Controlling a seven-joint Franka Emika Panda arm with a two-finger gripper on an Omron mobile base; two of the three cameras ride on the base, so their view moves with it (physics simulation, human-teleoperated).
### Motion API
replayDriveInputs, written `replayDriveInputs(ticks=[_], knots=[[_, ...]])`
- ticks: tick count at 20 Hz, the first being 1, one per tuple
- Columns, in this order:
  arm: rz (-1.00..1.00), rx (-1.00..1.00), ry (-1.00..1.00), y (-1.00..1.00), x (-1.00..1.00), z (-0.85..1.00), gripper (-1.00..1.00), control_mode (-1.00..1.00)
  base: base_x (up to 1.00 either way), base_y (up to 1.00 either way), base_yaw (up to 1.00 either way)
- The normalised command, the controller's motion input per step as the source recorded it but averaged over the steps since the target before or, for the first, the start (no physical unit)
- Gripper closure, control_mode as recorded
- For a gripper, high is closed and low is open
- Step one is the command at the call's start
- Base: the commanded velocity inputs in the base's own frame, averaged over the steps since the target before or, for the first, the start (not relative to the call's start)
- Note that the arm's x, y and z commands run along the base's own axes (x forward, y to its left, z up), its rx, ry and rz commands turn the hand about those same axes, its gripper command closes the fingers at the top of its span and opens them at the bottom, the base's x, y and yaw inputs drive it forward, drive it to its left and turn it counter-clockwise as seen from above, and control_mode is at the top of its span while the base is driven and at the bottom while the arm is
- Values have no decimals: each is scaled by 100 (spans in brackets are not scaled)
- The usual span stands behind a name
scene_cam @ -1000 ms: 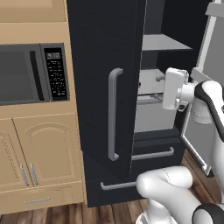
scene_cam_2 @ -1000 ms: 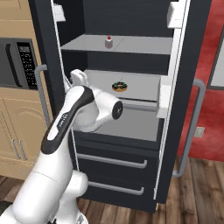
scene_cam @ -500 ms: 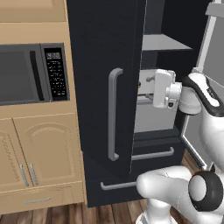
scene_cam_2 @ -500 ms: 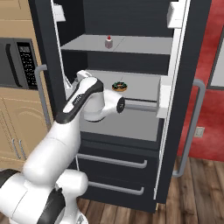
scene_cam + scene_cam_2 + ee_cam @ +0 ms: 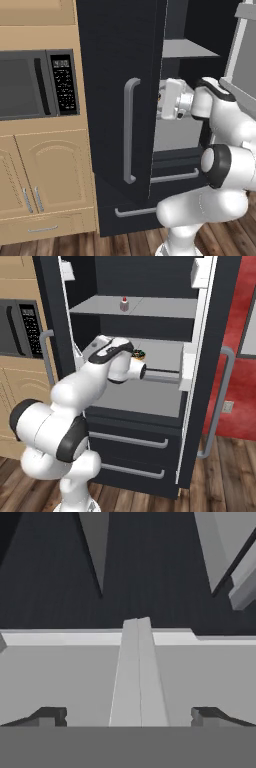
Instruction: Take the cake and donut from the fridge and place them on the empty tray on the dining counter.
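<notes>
Fridge [image 5: 220,406] first: its black doors stand wide and the arm [image 5: 80,401] reaches in at middle height, with the left door's inner face ahead of the hand and the light grey shelves [image 5: 165,306] off to its side. Gripper [image 5: 129,714] next: in the hand view its two dark tips sit far apart with only the left door's pale inner face and its rack between them, so the jaws are spread and hold nothing. That rack, a pale ridge, runs straight away from the hand down the middle of that inner face toward the fridge's dark side wall.

Cake [image 5: 124,304] stands on the shelf above the hand, toward the back, well clear of the fingers. Donut [image 5: 138,354] lies on the hand's own shelf level, seen in the right base view just over the wrist; whether it is beside or behind the gripper I cannot tell, and the hand camera catches neither pastry.

The step in hand looks like lining up for the first pick, most likely the donut as the closer piece. To do it well, the wrist probably needs to turn until the ring sits centred between the tips, then ease forward low over the shelf, keeping the jaws wide until they straddle it. A gentle close should suit soft glaze, and the lift should stay below the upper shelf's edge on the way out.
</notes>
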Motion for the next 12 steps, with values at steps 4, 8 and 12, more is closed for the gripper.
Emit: replayDriveInputs(ticks=[4, 8, 12], knots=[[14, 4, -1, 19, 28, -21, -100, -100, 0, 0, 0], [6, -3, -7, 32, 32, -22, -100, -100, 0, 0, 0], [8, -2, -4, 46, 18, -2, -100, -100, 0, 0, 0]])
